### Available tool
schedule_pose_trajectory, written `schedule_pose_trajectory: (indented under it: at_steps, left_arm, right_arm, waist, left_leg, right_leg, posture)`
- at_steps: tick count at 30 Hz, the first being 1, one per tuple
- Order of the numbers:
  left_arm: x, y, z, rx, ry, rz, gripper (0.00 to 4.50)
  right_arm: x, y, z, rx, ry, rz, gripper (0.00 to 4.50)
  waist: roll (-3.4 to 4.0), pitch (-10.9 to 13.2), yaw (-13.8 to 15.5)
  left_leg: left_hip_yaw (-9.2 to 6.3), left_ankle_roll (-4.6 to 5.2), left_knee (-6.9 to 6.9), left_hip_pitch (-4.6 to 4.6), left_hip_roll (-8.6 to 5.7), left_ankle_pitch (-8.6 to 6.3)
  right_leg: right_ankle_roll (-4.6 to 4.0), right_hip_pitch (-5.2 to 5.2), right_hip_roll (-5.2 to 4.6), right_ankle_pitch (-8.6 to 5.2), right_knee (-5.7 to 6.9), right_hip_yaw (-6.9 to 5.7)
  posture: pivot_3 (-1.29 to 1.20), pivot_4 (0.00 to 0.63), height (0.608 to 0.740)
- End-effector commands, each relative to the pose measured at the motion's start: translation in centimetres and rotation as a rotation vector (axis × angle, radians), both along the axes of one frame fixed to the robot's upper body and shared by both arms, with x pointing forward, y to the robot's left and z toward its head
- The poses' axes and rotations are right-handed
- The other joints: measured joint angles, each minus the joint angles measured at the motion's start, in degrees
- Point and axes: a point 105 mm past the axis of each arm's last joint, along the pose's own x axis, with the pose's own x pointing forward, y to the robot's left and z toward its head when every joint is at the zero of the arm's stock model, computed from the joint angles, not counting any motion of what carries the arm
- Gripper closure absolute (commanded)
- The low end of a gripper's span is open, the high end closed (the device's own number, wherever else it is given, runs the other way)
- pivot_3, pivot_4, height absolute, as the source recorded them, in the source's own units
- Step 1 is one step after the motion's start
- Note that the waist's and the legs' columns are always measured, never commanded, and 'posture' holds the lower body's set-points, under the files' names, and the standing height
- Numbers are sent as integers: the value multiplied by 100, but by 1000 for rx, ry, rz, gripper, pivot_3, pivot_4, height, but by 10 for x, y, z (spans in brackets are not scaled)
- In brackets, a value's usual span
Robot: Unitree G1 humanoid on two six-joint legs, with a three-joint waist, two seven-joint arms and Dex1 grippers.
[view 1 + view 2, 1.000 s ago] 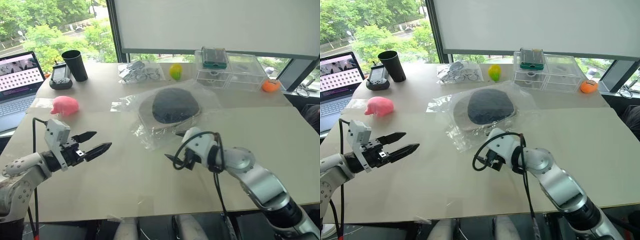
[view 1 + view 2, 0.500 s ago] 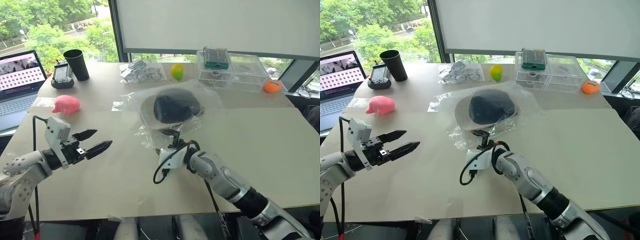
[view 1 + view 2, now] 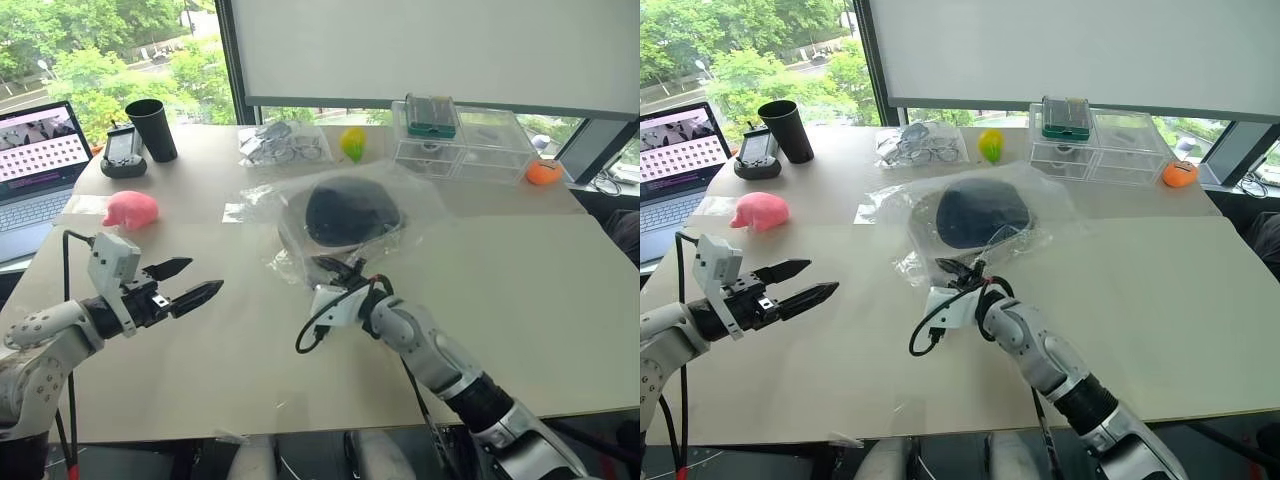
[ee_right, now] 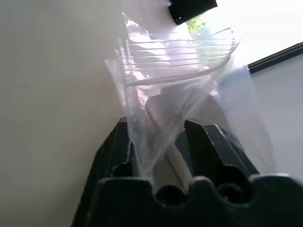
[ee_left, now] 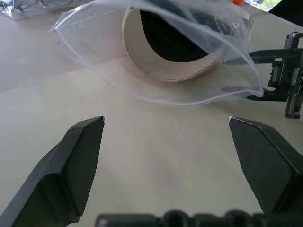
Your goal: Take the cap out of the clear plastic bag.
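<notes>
Left hand (image 3: 196, 283) hovers above the pale table (image 3: 560, 290) at its left side, its two black fingers spread wide and holding nothing, pointed toward the large clear crinkly plastic bag (image 3: 400, 195) lying mid-table. Behind it sit a pink soft pig toy (image 3: 130, 210), a black cup (image 3: 152, 129) and an open laptop (image 3: 35, 165). Inside the bag rests the round fabric cap (image 5: 161, 71), its dark crown facing up; the left wrist view shows its beige rim within the film. At the bag's near edge, the right hand (image 3: 338, 270) has its fingers drawn narrow on the thin film, which the right wrist view shows lying between them, still apart. Farther back stand a smaller clear bag of eyeglasses (image 3: 280, 143), a yellow-green toy (image 3: 352, 142), rigid clear boxes (image 3: 470, 145) and an orange ball (image 3: 543, 171).
</notes>
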Motion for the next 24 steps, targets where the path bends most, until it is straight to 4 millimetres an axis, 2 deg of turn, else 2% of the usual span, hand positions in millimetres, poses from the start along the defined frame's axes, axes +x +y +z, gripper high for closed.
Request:
schedule_pose_trajectory:
  at_steps: [1,8,11,21,24]
  left_arm:
    - [1,-3,10,15,-34,-13,0]
    - [3,-4,9,15,-36,-9,0]
    - [3,-4,8,17,-34,-10,0]
    - [3,-3,9,20,-37,-7,0]
    - [3,-4,8,23,-36,-6,0]
  right_arm:
    - [-3,1,9,18,-23,28,3704]
    - [-6,2,5,21,16,40,3704]
    - [-6,2,6,31,14,44,4464]
    - [-7,1,7,36,9,49,4492]
    - [-8,-2,3,47,63,69,4492]
  waist:
    - [0,0,0]
    - [0,0,-3]
    - [0,0,-4]
    - [0,0,-3]
    - [0,0,1]
  left_leg:
    - [0,0,0,0,0,0]
    - [0,0,0,1,0,0]
    - [0,0,0,1,0,0]
    - [0,0,0,1,0,0]
    - [0,0,0,1,0,0]
  right_leg:
    - [0,0,0,0,0,0]
    - [0,0,0,0,0,0]
    - [0,0,0,0,0,0]
    - [0,0,0,0,0,0]
    - [0,0,0,0,0,0]
  posture:
    - [0,150,740]
    - [0,150,740]
    - [0,150,740]
    - [0,150,740]
    - [0,150,740]
